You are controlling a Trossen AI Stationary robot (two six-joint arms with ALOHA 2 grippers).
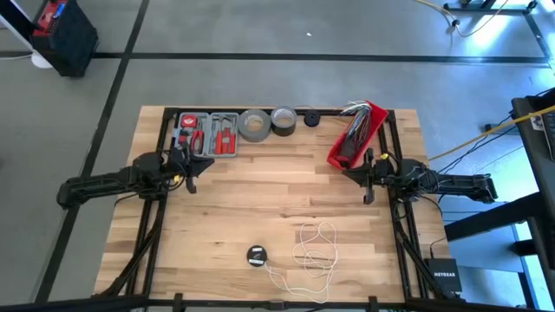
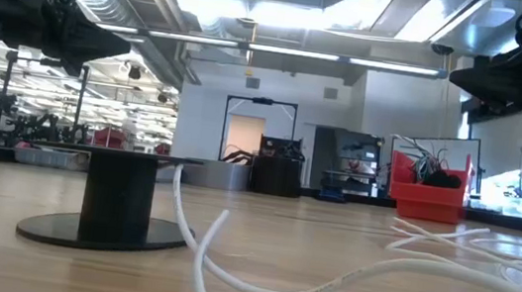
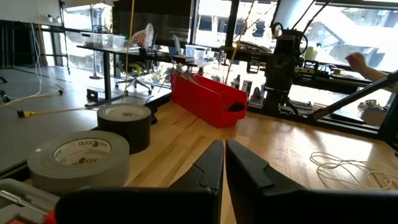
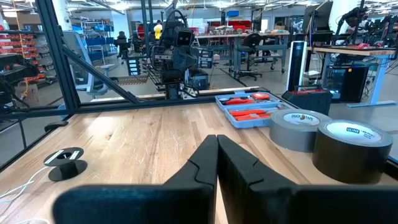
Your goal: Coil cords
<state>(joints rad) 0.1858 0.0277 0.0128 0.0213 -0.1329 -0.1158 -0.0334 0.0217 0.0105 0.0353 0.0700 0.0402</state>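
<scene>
You see both arms raised above the wooden table point(image 1: 260, 199), each at its own side, well apart from the cords. The left gripper point(image 1: 192, 165) hangs near the grey tool tray point(image 1: 208, 134), and its 2 fingers point(image 3: 208, 165) are pressed together with nothing between them. The right gripper point(image 1: 368, 176) is just beside the red bin point(image 1: 355, 136); its fingers point(image 4: 208, 158) are also together and empty. The white cord point(image 1: 314, 253) lies in loose, uncoiled loops on the near part of the table, toward the right side. It runs to the black puck point(image 1: 257, 256), which stands near the middle of the near edge. The 2 tape rolls point(image 1: 267, 123) sit at the far edge. Inside the bin there are some thin wires, and you can see them clearly.
</scene>
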